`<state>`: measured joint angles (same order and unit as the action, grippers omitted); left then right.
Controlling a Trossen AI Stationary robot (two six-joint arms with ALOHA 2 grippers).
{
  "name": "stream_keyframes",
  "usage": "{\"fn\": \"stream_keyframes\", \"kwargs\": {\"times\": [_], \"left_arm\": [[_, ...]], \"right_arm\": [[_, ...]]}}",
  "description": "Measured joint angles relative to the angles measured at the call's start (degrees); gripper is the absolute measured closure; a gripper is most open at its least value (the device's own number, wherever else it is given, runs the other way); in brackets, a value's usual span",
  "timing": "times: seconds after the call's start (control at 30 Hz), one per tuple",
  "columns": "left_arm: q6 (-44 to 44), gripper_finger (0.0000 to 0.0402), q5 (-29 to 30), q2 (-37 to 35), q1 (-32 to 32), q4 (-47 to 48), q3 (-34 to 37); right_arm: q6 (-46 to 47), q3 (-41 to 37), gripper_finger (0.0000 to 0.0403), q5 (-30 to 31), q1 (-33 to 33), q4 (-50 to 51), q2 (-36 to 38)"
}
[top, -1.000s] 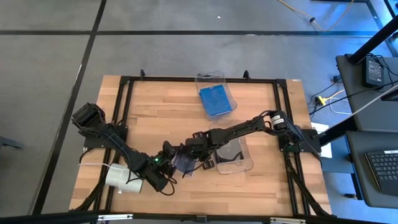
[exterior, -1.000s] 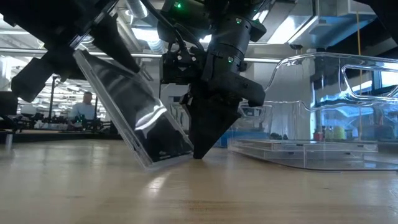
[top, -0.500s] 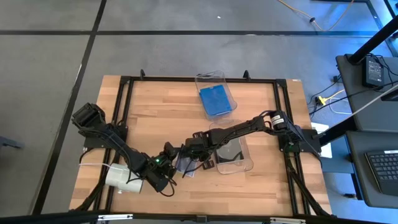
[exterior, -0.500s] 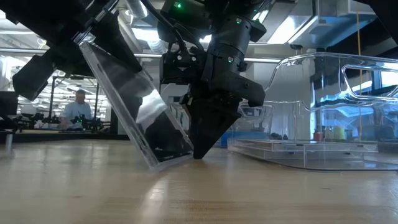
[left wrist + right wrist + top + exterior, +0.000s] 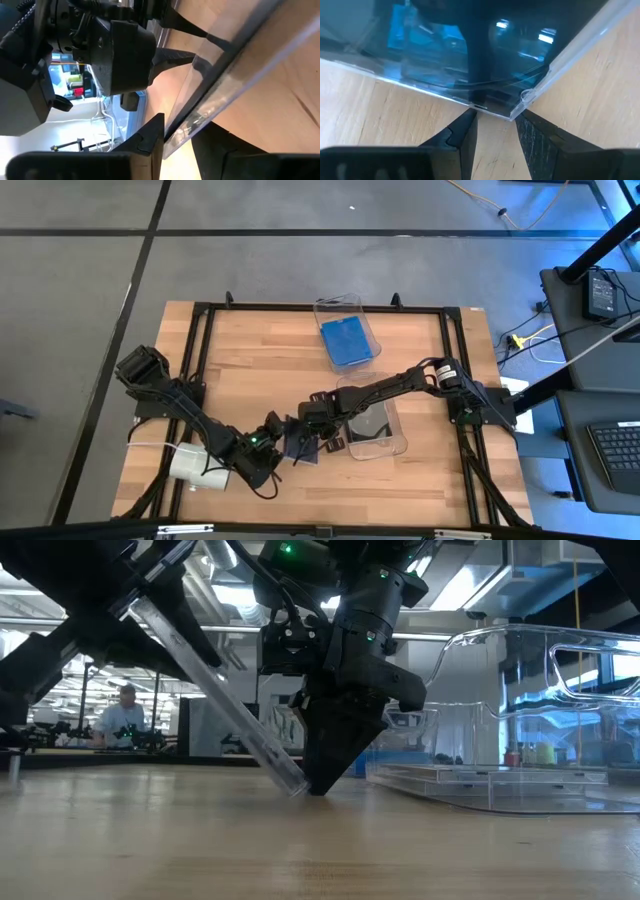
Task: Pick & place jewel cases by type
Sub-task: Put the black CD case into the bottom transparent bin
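Clear jewel case (image 5: 215,690) stands tilted on the wooden surface (image 5: 300,840), its corner between the right hand's (image 5: 495,132) parted fingers; left hand (image 5: 177,142) pinches its edge. Next: turn it flatter.

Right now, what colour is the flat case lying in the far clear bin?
Translucent blue flat case, best seen in the high view.

Two matte black jointed arms, each of slim links joined by bulkier rounded housings. Left hand (image 5: 283,448): tapered black fingers (image 5: 150,137) with flat inner faces; a green light glows just behind it. Right hand (image 5: 312,430): wedge-shaped dark fingers (image 5: 462,137) beneath a boxy black wrist block; a pale band rings the link far behind it
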<state>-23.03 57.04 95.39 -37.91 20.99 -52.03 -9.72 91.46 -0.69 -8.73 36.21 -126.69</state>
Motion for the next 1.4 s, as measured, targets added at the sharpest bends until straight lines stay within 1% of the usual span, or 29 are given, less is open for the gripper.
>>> {"fn": "stream_keyframes", "kwargs": {"times": [0.13,0.3,0.53,0.7,0.8,0.93,1.03,1.13,1.17,1.27,1.4], "left_arm": [[-0.38,0.0323,0.10,0.00,0.00,0.07,0.00],[-3.18,0.0335,0.08,0.00,-0.02,0.13,0.00],[-6.82,0.0340,-0.07,0.00,-0.29,0.25,0.02],[-7.77,0.0341,0.52,0.00,-1.16,0.43,0.02],[-7.33,0.0342,0.68,0.00,-2.13,0.49,0.02],[-5.25,0.0351,-0.24,0.07,-2.99,-0.06,0.07],[-2.99,0.0368,-0.97,0.07,-3.34,-0.11,0.07],[-1.67,0.0369,-1.86,0.07,-3.57,-0.06,0.07],[-1.59,0.0369,-1.86,0.07,-3.62,-0.14,0.06],[-1.60,0.0365,-1.62,0.07,-3.63,-0.11,0.05],[-1.63,0.0361,0.84,0.07,-3.63,0.15,0.04]], "right_arm": [[0.00,0.00,0.0264,0.00,0.00,-0.02,0.00],[0.01,0.00,0.0264,0.00,0.00,-0.02,0.00],[0.48,0.08,0.0264,0.00,0.00,0.00,0.00],[0.49,2.98,0.0264,0.67,-0.04,2.02,-0.56],[0.50,5.93,0.0264,5.16,0.01,4.77,-0.83],[0.52,10.81,0.0264,11.75,0.10,5.04,-0.04],[0.42,13.59,0.0264,13.17,0.04,5.91,-0.39],[0.37,17.26,0.0264,14.28,0.00,7.94,-0.37],[0.37,18.59,0.0264,15.51,0.00,9.56,-0.27],[0.59,23.27,0.0264,23.03,-0.02,18.00,-0.31],[3.96,32.14,0.0264,36.24,-0.55,31.36,0.98]]}}
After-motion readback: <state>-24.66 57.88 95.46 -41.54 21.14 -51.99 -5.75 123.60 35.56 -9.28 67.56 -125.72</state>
